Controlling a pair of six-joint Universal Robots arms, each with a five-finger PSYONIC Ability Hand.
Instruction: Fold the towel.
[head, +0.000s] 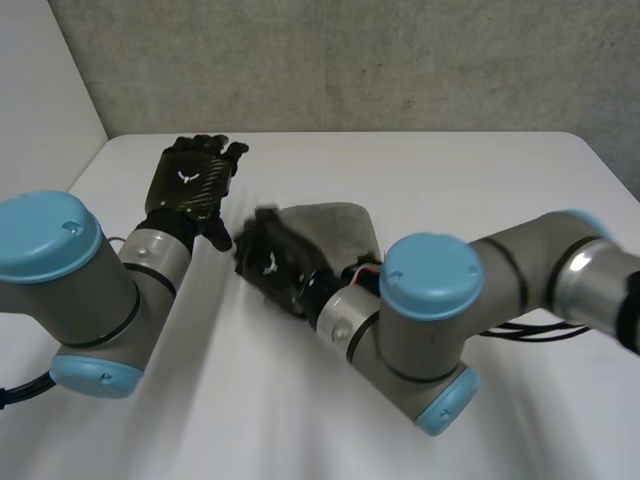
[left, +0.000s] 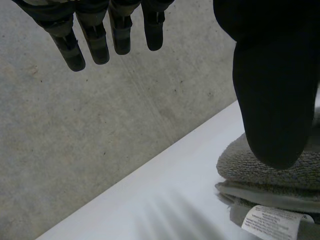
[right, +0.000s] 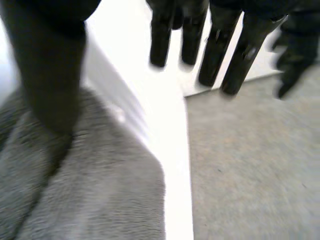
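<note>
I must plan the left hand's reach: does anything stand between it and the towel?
No loose thing does; bare table lies between the left hand and the folded towel. The right hand, open, is at the towel's edge on that side and may crowd the path.

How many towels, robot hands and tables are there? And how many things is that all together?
towel: 1
robot hands: 2, the left hand and the right hand
table: 1
Total: 4
</note>
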